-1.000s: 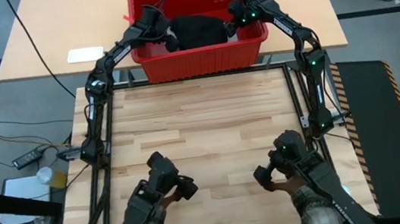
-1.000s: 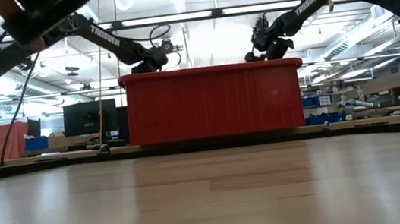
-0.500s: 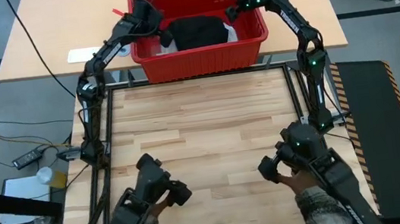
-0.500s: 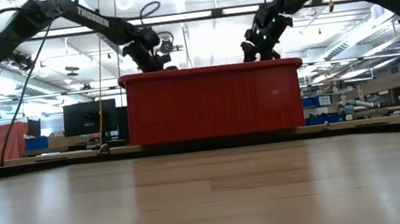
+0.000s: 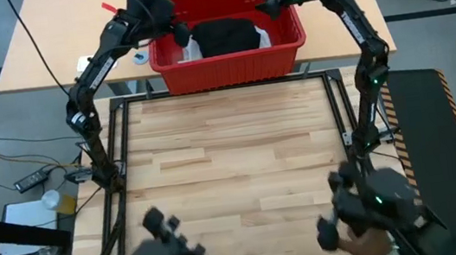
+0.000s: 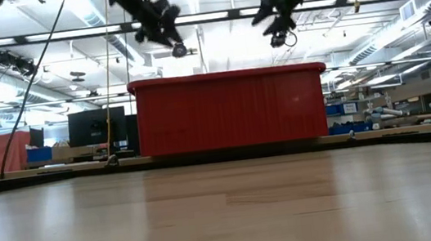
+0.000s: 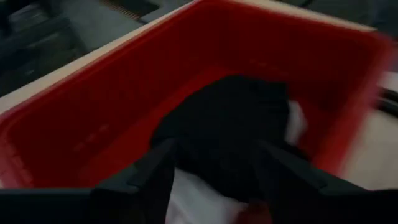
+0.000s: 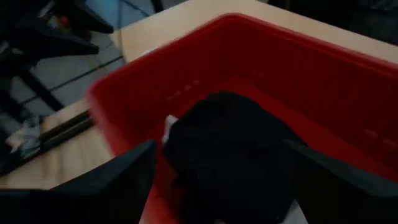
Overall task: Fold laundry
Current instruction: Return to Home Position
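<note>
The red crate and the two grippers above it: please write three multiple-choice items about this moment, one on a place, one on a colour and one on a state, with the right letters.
1. Where does the black garment lie?
A) on the wooden table
B) inside the red crate
C) on the floor

2. What colour is the second cloth beside it?
A) white
B) yellow
C) green

3. How do the left gripper and the right gripper stand?
A) both open, holding nothing
B) both shut on cloth
C) one open, one shut

Answers:
1 B: the high view shows it within the crate's walls.
2 A: white edges show beside the black garment.
3 A: each wrist view shows two fingers apart, gripping nothing.
</note>
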